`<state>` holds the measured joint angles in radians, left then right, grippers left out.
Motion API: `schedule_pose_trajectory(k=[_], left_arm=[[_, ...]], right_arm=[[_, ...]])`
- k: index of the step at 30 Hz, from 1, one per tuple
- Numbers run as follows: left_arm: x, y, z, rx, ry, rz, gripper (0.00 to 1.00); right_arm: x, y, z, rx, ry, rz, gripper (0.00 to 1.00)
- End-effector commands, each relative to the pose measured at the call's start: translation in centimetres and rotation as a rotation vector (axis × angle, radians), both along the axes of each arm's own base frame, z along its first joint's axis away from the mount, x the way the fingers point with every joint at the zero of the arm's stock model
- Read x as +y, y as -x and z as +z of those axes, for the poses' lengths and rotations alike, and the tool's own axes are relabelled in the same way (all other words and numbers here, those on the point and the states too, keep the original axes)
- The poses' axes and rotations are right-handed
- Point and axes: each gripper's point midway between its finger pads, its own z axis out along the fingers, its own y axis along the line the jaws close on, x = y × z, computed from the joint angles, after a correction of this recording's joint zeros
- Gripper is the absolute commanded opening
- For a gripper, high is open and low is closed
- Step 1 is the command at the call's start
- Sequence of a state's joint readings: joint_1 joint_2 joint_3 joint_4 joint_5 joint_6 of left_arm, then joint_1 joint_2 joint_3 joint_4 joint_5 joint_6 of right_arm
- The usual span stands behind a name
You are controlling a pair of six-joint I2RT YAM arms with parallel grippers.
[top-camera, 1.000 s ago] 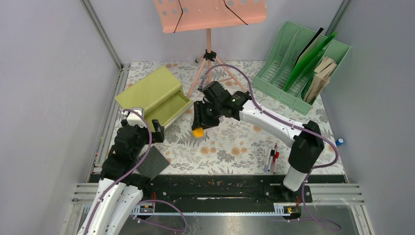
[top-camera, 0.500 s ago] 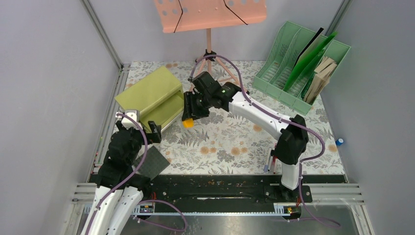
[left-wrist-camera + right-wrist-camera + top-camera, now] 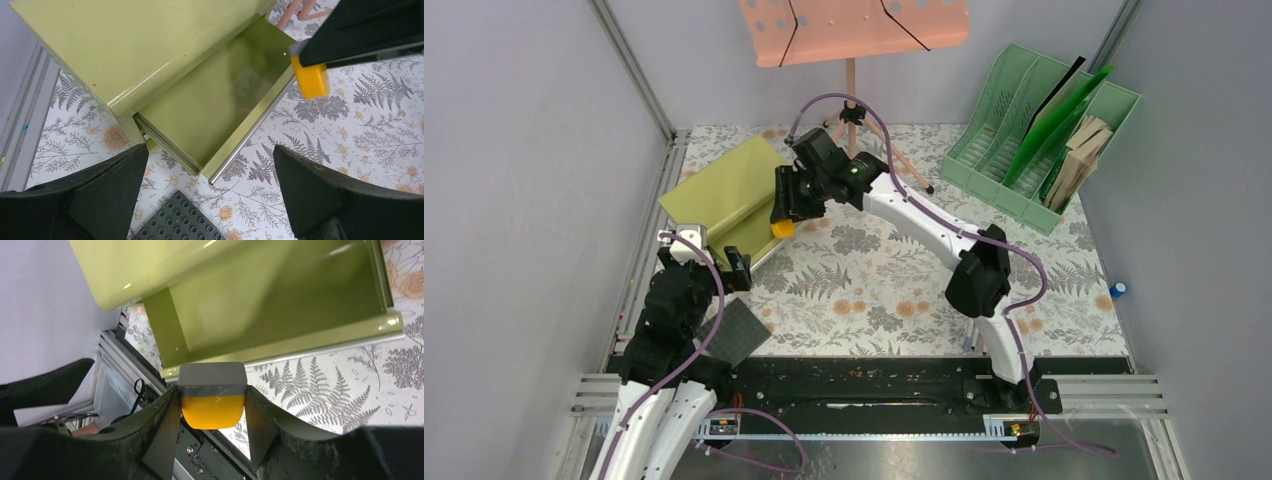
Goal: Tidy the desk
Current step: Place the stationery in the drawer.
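The desk (image 3: 874, 290) is a fern-and-flower printed tabletop. At its back left stands an olive-yellow cabinet (image 3: 724, 180) with its drawer (image 3: 225, 100) pulled out and nothing in it. My right gripper (image 3: 786, 212) is shut on a yellow and grey block (image 3: 213, 400), which hangs over the drawer's right front corner (image 3: 311, 80). My left gripper (image 3: 210, 150) hangs wide open above the desk just in front of the drawer, holding nothing. A dark grey studded plate (image 3: 182, 220) lies below it.
A salmon music stand (image 3: 854, 30) stands at the back middle, its tripod legs just behind the right arm. A mint-green file rack (image 3: 1044, 135) with folders fills the back right corner. A small blue thing (image 3: 1118, 290) lies at the right edge. Metal rails (image 3: 639, 270) border the left side.
The right arm has swung left and back with the block, from the middle of the desk to over the drawer. The left arm has barely moved, still open.
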<state>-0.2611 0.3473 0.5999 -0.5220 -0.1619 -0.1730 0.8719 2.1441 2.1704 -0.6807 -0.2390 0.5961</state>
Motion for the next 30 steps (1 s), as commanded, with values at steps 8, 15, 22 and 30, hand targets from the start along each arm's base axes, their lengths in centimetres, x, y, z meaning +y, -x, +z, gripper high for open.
schedule_pose_trajectory(k=[8, 15, 22, 30], left_arm=[[0.1, -0.3, 1.7, -0.071, 0.002, 0.004, 0.99], [-0.1, -0.3, 1.7, -0.072, 0.001, -0.008, 0.99], [-0.4, -0.3, 1.6, -0.068, -0.002, -0.025, 0.99], [-0.7, -0.2, 1.6, -0.071, -0.007, -0.047, 0.99]], right_arm=[[3.4, -2.9, 0.6, -0.047, -0.054, -0.043, 0.0], [3.2, -3.9, -0.8, -0.043, -0.037, -0.081, 0.03], [3.7, -4.5, -0.7, -0.056, -0.06, -0.078, 0.09], [3.3, -4.6, -0.4, -0.064, -0.054, -0.084, 0.44]])
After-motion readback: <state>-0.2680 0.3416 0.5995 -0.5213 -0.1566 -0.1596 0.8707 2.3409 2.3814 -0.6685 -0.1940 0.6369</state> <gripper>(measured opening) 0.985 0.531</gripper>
